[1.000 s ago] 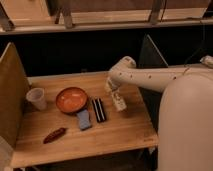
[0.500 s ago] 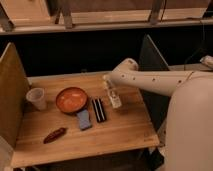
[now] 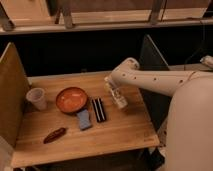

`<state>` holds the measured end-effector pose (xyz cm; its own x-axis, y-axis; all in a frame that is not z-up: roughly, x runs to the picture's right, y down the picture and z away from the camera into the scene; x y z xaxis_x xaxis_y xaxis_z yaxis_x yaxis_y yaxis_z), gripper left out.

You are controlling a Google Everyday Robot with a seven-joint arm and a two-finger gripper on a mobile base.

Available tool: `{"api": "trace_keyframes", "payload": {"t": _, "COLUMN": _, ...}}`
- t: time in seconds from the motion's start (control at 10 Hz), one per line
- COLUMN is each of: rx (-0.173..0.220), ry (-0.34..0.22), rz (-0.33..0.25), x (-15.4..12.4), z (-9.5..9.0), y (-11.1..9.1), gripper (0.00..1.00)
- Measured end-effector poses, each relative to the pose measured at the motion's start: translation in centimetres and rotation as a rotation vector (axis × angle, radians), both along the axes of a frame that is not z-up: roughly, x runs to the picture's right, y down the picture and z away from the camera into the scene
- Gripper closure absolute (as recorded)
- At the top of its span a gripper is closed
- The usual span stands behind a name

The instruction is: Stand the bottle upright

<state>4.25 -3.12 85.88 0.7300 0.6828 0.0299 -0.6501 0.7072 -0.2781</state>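
The cream-white bottle (image 3: 120,100) is at the right side of the wooden table (image 3: 115,132), just right of the black bar. It hangs steeply tilted, with its lower end clear of the tabletop. My gripper (image 3: 116,94) reaches down from the white arm (image 3: 150,77) that comes in from the right. It is shut on the bottle's upper part. The gripper hides the bottle's cap.
An orange bowl (image 3: 71,99) sits at table centre, with a black rectangular bar (image 3: 98,109) and a blue sponge (image 3: 84,119) beside it. A translucent white cup (image 3: 37,98) stands at the left. A reddish-brown object (image 3: 54,134) lies front left. Board walls flank both sides.
The gripper with the bottle shifted slightly left, then back right. The bottle now hangs more tilted than a second ago.
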Motion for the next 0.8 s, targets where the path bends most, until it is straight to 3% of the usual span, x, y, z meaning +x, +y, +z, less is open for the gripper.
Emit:
{"api": "trace_keyframes", "payload": {"t": 0.2, "rx": 0.001, "ry": 0.02, "rz": -0.002, "x": 1.4, "z": -0.2, "y": -0.5, "gripper": 1.0}}
{"api": "trace_keyframes", "payload": {"t": 0.5, "rx": 0.004, "ry": 0.012, "rz": -0.002, "x": 0.9, "z": -0.2, "y": -0.6, "gripper": 1.0}}
{"api": "trace_keyframes", "payload": {"t": 0.7, "rx": 0.017, "ry": -0.019, "rz": 0.032, "x": 0.6, "z": -0.1, "y": -1.1, "gripper": 1.0}}
{"api": "trace_keyframes", "payload": {"t": 0.8, "rx": 0.042, "ry": -0.051, "rz": 0.034, "x": 0.1, "z": 0.2, "y": -2.0, "gripper": 1.0}}
